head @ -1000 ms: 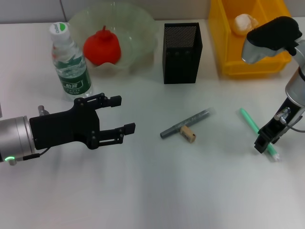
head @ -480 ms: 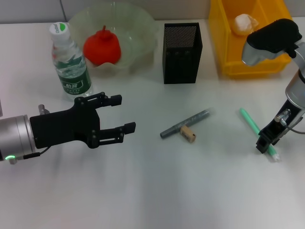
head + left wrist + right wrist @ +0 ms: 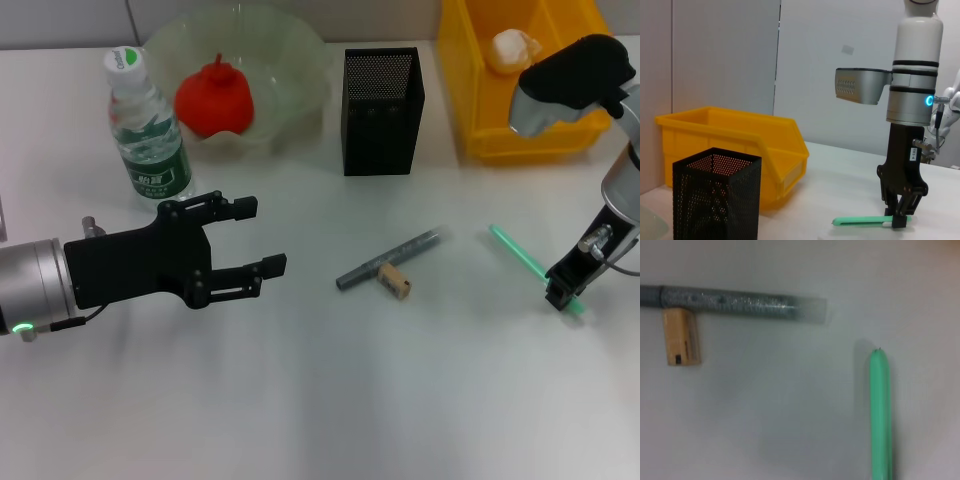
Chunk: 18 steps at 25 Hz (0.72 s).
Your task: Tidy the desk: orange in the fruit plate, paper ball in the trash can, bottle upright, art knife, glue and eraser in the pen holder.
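White tabletop (image 3: pixel 330 400) in front of a plain grey wall. Nearest the robot, the left claw (image 3: pixel 262 240) hung low over the tabletop with its fingers spread, holding nothing. Over on the right, the right claw (image 3: pixel 562 293) was pinched on 1 end of the green stick (image 3: pixel 520 255), and in the left wrist view that stick looked lifted a bit off the surface.

Middle of the tabletop: the grey stick (image 3: pixel 390 258) lay flat with the eraser (image 3: pixel 394 280) touching its side.

Further back, the bottle (image 3: pixel 145 125) stood upright at the left, just beside the fruit plate (image 3: pixel 300 60), and the orange (image 3: pixel 214 96) sat in that plate. The pen holder (image 3: pixel 381 112) stood in the middle. The trash can (image 3: pixel 520 130) was at the back right with the paper ball (image 3: pixel 512 47) inside.
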{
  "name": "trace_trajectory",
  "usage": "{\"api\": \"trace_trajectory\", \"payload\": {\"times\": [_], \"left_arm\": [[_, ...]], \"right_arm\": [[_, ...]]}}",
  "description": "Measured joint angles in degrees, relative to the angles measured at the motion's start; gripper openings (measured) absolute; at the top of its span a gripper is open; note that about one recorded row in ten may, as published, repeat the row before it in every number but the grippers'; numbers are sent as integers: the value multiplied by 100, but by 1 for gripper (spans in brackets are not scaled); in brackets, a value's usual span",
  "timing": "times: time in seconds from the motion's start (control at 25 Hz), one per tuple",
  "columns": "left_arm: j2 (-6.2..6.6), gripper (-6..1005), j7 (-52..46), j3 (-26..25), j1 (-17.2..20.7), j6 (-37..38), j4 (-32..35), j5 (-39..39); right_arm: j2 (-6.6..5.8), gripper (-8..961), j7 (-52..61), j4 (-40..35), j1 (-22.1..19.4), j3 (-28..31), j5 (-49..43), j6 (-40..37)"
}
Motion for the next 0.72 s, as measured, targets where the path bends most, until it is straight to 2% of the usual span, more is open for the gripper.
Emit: {"api": "trace_trajectory", "payload": {"times": [0.16, 0.32, 0.36, 0.4, 0.44, 0.48, 0.56, 0.72], "left_arm": [[0, 795, 0, -7, -2, 0, 9, -8], [0, 795, 0, -22, -2, 1, 15, -11], [0, 795, 0, -42, -2, 1, 24, -12], [0, 795, 0, -42, -2, 1, 24, -12], [0, 795, 0, -42, -2, 1, 24, -12], [-1, 795, 0, -51, -2, 3, 30, -11], [6, 795, 0, -77, -2, 15, 45, -12], [7, 795, 0, -78, -3, 15, 47, -12]], "right_arm": [[-29, 152, -81, -357, -54, 57, 181, -182], [-51, 153, -220, -813, -163, 75, 410, -456], [-52, 153, -364, -1244, -250, 84, 436, -704], [-52, 153, -364, -1244, -250, 84, 436, -704], [-56, 153, -508, -1691, -319, 86, 437, -905], [-56, 152, -508, -1691, -319, 86, 437, -905], [-61, 152, -864, -2408, -421, 94, 422, -1211], [-54, 152, -1364, -2995, -519, 74, 396, -1385]]}}
